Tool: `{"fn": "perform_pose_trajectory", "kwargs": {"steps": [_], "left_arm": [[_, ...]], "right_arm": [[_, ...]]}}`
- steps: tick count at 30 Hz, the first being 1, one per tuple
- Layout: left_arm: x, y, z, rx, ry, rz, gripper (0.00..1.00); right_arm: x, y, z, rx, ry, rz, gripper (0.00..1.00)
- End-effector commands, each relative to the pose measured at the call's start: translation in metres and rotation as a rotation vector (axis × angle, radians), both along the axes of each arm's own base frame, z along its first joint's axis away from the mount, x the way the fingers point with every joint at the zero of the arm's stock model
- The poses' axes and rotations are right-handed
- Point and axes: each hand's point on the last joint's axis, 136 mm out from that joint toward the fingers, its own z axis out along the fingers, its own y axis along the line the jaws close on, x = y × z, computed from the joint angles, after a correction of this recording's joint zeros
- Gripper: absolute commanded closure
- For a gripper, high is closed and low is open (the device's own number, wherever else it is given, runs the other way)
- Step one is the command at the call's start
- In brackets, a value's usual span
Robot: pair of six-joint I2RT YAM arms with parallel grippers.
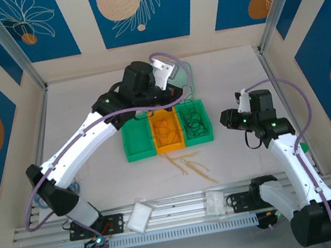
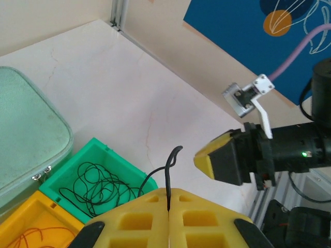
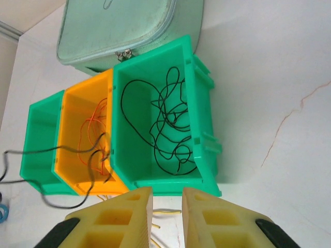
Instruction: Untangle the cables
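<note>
The bench (image 1: 89, 110) carries a mint case (image 3: 114, 26) at the back and, in front of it, three bins side by side: a green bin (image 3: 39, 139), an orange bin (image 3: 70, 113) and a second green bin (image 3: 204, 119). The left gripper (image 2: 169, 199) hangs above the bins, clamped on a black cable (image 2: 167, 175) that pokes up past its fingers. The right gripper (image 3: 167, 194) hangs near the second green bin, jaws slightly apart, holding nothing. Black cables (image 3: 170, 111) lie tangled in the second green bin, orange cables (image 3: 90, 129) in the orange bin, and yellow cables (image 1: 190, 167) on the bench.
</note>
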Motion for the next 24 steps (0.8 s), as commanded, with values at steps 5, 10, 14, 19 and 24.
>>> {"fn": "perform_pose_trajectory", "kwargs": {"steps": [5, 10, 14, 19, 24], "left_arm": [[0.031, -0.013, -0.001, -0.022, -0.021, -0.004, 0.93], [0.049, -0.022, -0.032, 0.003, 0.028, -0.011, 0.93], [0.062, -0.031, -0.061, 0.024, 0.062, -0.024, 0.93], [0.074, -0.042, -0.103, 0.059, 0.126, -0.032, 0.94], [0.083, -0.044, -0.139, 0.108, 0.158, -0.001, 0.94]], "right_arm": [[-0.007, 0.005, -0.006, 0.024, 0.018, 0.036, 0.78], [-0.006, 0.003, -0.005, 0.030, 0.013, 0.031, 0.77], [-0.006, 0.004, -0.004, 0.036, 0.009, 0.034, 0.77], [-0.006, 0.004, -0.005, 0.039, 0.013, 0.034, 0.78], [-0.006, 0.004, -0.004, 0.041, 0.013, 0.034, 0.77]]}}
